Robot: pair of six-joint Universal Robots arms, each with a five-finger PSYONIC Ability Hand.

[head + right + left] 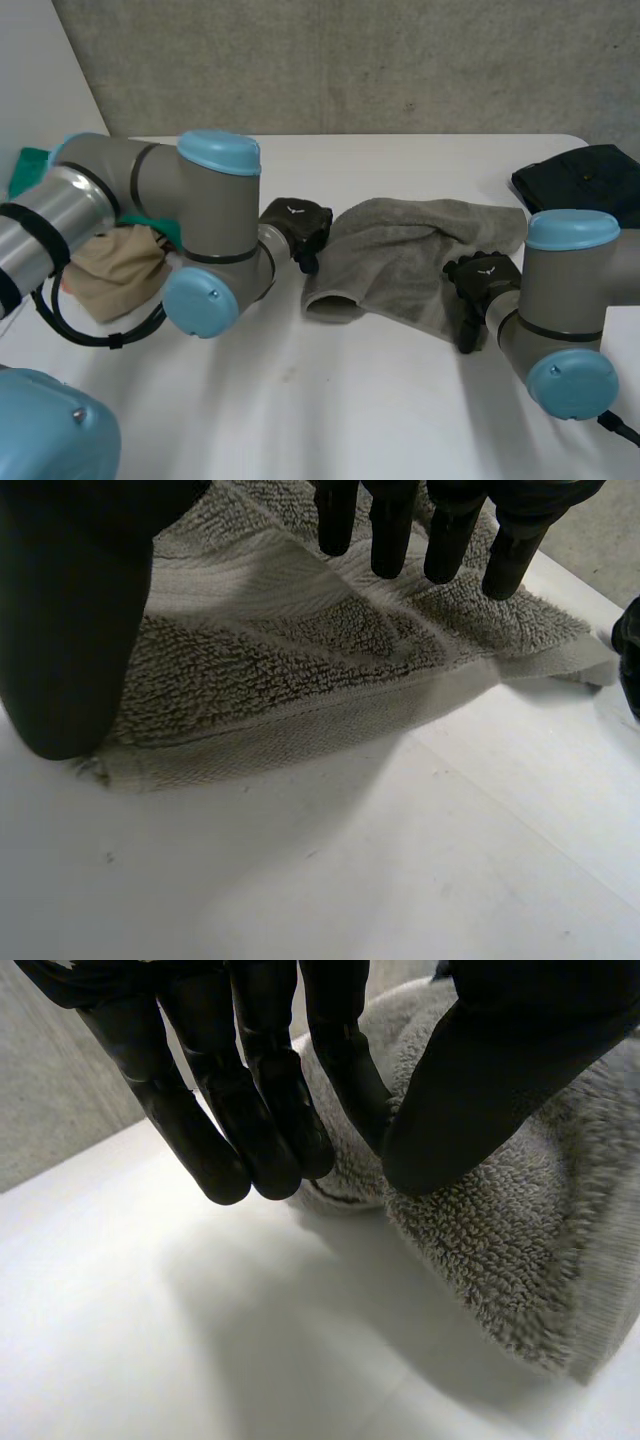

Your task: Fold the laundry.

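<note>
**Grey towel on the table, a hand at each end**

A green cloth and a beige cloth lie well to the left of the grey towel, beyond the left arm. The left hand is at the towel's left edge, where thumb and nearest finger close together on the terry; the other fingers hang over the white table just beside it. The towel lies rumpled at mid-table. The right hand is at the towel's right end, its fingers straight and apart from the thumb, which is at the hem. A dark cloth lies right of the towel.
</note>
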